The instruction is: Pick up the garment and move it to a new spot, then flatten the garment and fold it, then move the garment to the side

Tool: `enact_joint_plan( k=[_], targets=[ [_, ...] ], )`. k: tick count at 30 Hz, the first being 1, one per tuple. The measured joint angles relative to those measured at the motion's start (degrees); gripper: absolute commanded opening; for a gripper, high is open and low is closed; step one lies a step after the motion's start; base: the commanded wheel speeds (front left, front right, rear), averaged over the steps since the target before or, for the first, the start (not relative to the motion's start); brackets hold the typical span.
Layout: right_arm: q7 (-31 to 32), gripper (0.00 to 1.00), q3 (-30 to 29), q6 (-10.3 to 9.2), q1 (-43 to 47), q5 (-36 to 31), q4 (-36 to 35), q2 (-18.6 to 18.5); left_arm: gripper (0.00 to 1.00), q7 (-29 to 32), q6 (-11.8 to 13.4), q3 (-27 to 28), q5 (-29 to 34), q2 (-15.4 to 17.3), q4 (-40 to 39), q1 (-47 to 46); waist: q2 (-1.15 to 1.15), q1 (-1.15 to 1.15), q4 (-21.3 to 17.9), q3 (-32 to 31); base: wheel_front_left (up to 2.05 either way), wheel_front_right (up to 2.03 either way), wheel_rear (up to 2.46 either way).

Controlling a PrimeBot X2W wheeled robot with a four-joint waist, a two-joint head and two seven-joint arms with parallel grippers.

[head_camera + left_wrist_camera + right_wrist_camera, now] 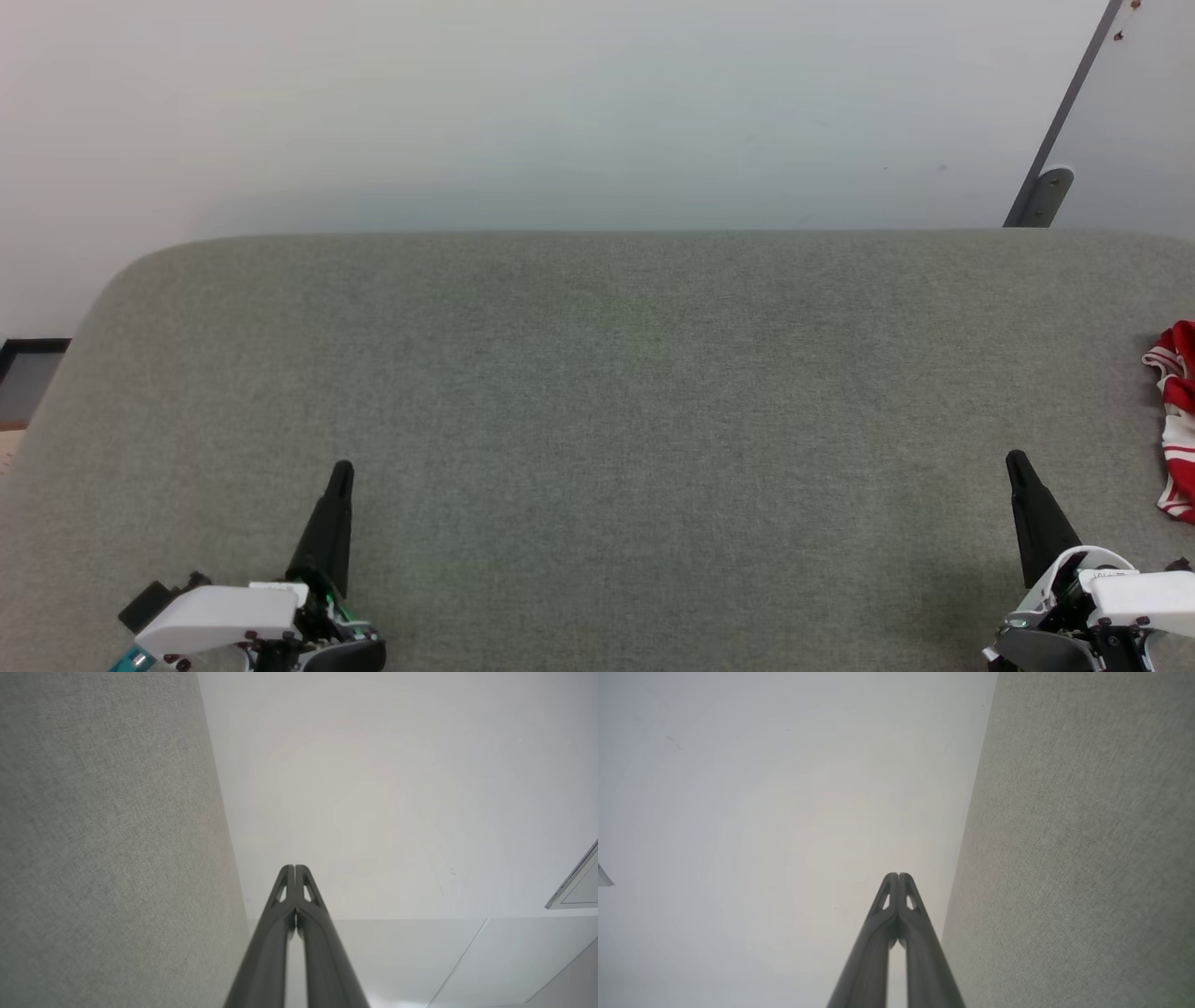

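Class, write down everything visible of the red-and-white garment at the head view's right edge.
The red garment with red-white striped trim lies crumpled on the grey woven fabric surface, cut off by the picture's right edge. It looks like soft cloth. The right gripper stands near it, not touching.

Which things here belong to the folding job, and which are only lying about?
Job:
- garment, crumpled at the right edge of the grey surface
- left gripper and right gripper, both shut, holding nothing

Lying about:
- wall
- dark bar with its bracket
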Motion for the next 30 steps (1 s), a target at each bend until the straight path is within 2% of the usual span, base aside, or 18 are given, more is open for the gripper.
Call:
enact_joint_plan(
  k=[30],
  targets=[
    [0.00, 0.00, 0.01, 0.00, 0.00, 0.00, 0.00, -0.01, 0.00, 0.00, 0.00, 0.00, 0.00, 0.00, 0.00, -0.01, 0.00, 0.00, 0.00, 0.00, 0.00, 0.00, 0.00]
  ],
)
